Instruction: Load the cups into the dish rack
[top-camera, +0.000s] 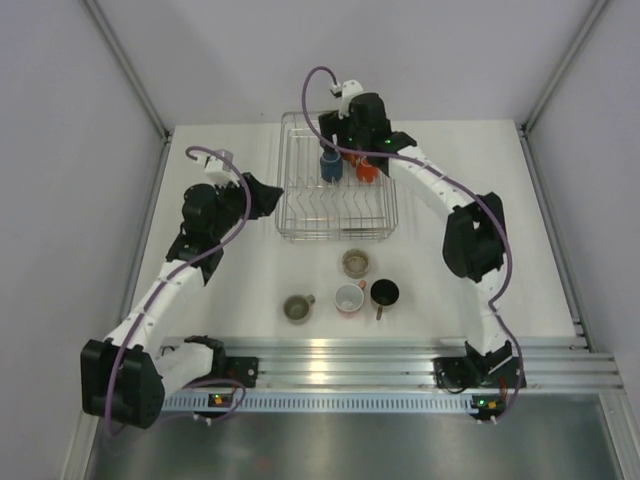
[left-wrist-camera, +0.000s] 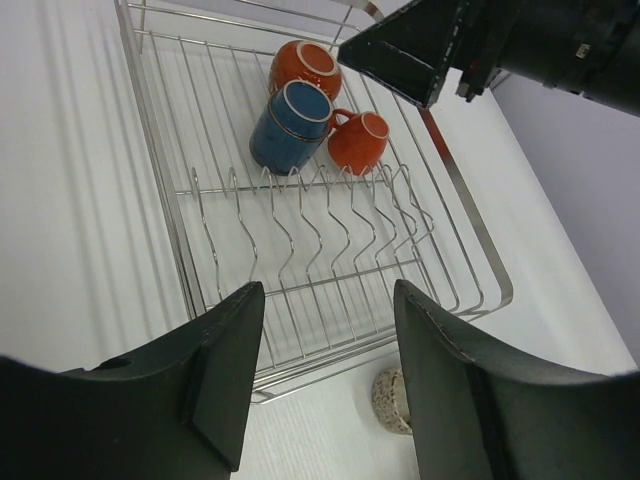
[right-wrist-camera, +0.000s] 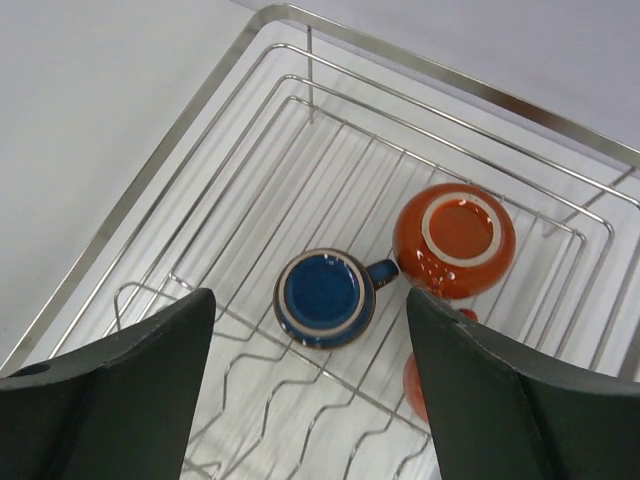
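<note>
Looking down on the white table (top-camera: 250, 290), the biggest item is one silver wire dish rack (top-camera: 300, 225), sitting toward 12 o'clock with rows of upright prongs across its near half.

Two grippers are in play. The right gripper (right-wrist-camera: 308, 310) hangs over the rack's far end, around 1 o'clock of the rack's middle. Its jaws are spread wide and grip nothing. Its wrist camera shows the dark blue cup (right-wrist-camera: 323, 297) directly below, framed between the jaws with clear space on either side. The left gripper (left-wrist-camera: 325, 300) sits at 9 o'clock of the rack, just beside the left rim. Its jaws are only partly open and hold nothing, with the rack's prongs showing through the gap.

Cup count: seven.

Three are in the rack, all at the far end beyond the prongs, with their bases turned up:
- The dark blue cup.
- An orange cup (right-wrist-camera: 455, 238) at 2 o'clock of it in the right wrist view, close to its handle.
- A second orange cup (left-wrist-camera: 358, 140) at 3 o'clock of the blue one from above, tilted and right by that handle.

Four stand mouth-up on the table at 6 o'clock of the rack, well apart from both grippers:
- An olive cup (top-camera: 356, 263), nearest the rack.
- A pink cup with white inside (top-camera: 349, 298) at 6 o'clock of that olive cup.
- A black cup (top-camera: 384, 293) just beside the pink one, at its 3 o'clock.
- A second olive cup (top-camera: 297, 308) out at the pink one's 9 o'clock.
</note>
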